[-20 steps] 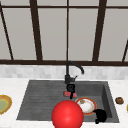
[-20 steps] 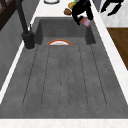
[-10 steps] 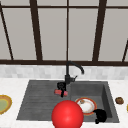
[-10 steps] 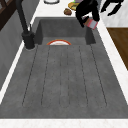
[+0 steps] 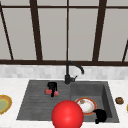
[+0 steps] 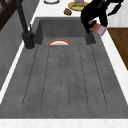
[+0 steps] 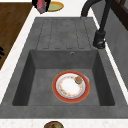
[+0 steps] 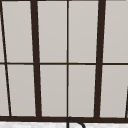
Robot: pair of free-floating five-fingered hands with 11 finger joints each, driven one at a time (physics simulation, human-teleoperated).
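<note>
Sponge moved left over drainboard; left hand (image 5: 52, 87) clamps pink sponge (image 5: 48, 92); plate (image 5: 86, 106) in basin, seemingly crumb-topped

The sink (image 6: 65, 82) looks like matt, speckled grey stone; the tap (image 5: 71, 72) matt black metal; the ball (image 5: 67, 114) smooth red; the floor (image 7: 12, 17) brown wood.

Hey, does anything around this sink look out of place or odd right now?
A big red ball sits at the sink's front edge in the front view, an odd thing among dishes. The plate in the basin carries a small brown scrap. The left hand holds a pink sponge in the air above the drainboard. Nothing looks spilled or broken.
</note>
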